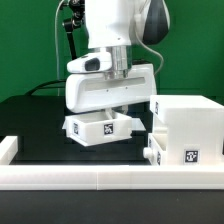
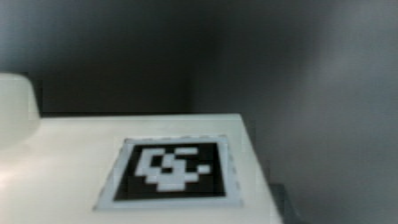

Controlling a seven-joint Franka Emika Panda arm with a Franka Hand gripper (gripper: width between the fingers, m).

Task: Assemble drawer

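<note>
A small open-topped white tray (image 1: 100,128) with a square tag on its front wall is at the middle of the black table. My gripper (image 1: 120,106) reaches straight down into it, and its fingers look shut on the tray's far wall. The tall boxy casing (image 1: 190,128) stands right beside the tray on the exterior view's right, with tags on its faces. The wrist view is blurred and its lower left filled by a white tagged surface (image 2: 173,172) close under the wrist, which hides my fingertips. A second tray shows in the bottom of the casing.
A long low white rail (image 1: 90,176) runs across the front, with a raised end (image 1: 8,148) at the exterior view's left. A rounded white shape (image 2: 15,112) sits at the edge of the wrist view. Cables hang behind the arm.
</note>
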